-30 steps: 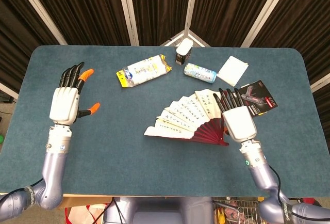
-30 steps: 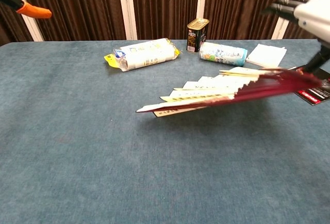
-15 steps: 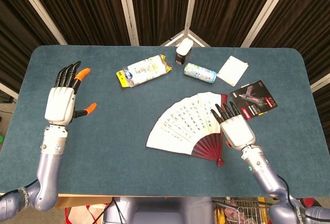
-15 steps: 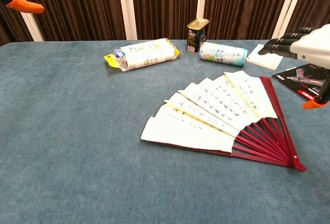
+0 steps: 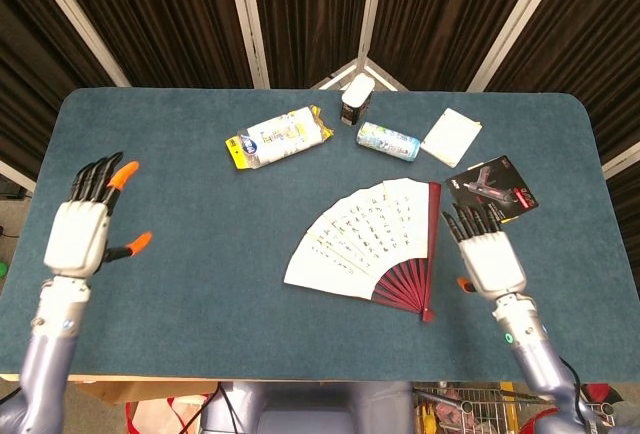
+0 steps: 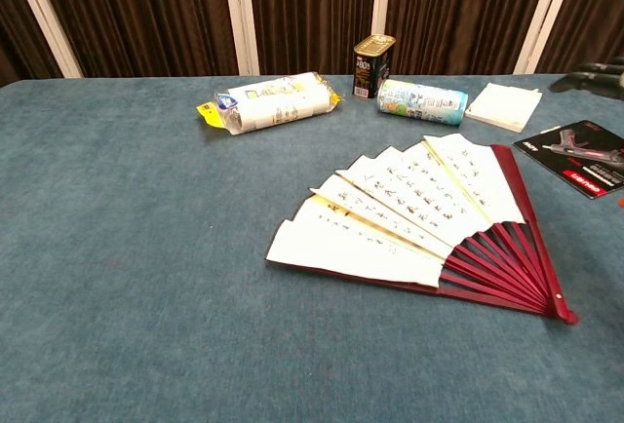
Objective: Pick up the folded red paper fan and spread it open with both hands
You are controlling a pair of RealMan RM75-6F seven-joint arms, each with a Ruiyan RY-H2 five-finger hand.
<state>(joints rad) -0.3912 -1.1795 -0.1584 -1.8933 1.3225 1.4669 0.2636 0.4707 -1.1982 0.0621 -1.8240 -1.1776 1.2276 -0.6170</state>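
Both our hands, left (image 5: 75, 237) and right (image 5: 490, 260), hover empty with fingers apart, so we should leave the spread fan (image 5: 366, 246) lying flat on the surface (image 5: 200, 284).

white packet (image 5: 277, 137), tin (image 5: 356, 101), tissue pack (image 5: 451, 137)

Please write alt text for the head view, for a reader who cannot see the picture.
A red paper fan lies spread open on a blue table, with an open robot hand on each side touching nothing: the right hand close beside it, the left hand far off. A food packet, a tin and a card lie behind.
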